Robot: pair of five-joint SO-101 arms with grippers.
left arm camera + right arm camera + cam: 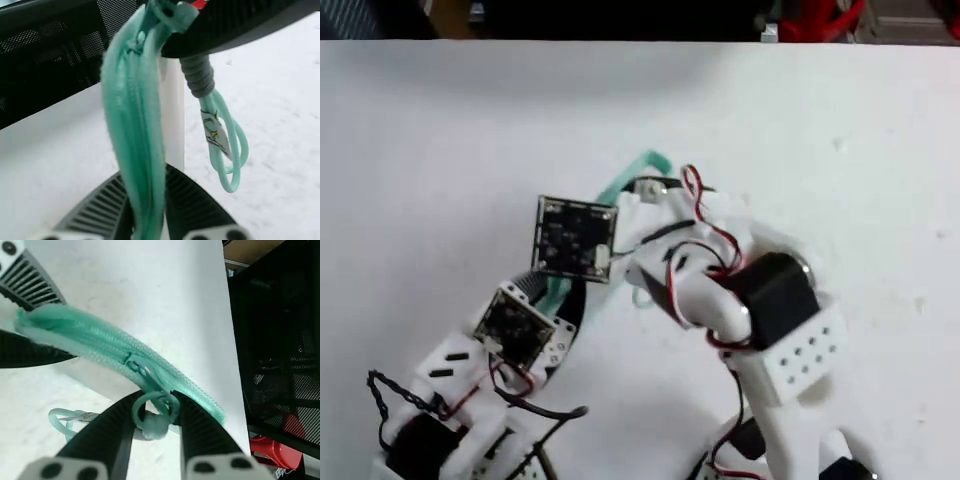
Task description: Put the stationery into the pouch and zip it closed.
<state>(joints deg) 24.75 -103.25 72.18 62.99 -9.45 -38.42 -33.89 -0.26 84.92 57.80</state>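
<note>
The mint-green pouch (135, 125) hangs stretched between my two grippers above the white table. My left gripper (147, 220) is shut on one end of the pouch's zip edge. My right gripper (152, 427) is shut on the zip pull (150, 412), a green ring and tab next to the slider (136, 362). Between the two grippers the zip teeth look meshed. A green wrist loop (227, 150) with a grey sleeve dangles below the pouch (100, 340). From above, the pouch (650, 160) peeks out past the arms and their wrist cameras.
The white table (440, 150) lies open on all sides of the arms. Its far edge runs along the top of the high view. Beyond it stand a black mesh panel (280, 340) and a red object (277, 447).
</note>
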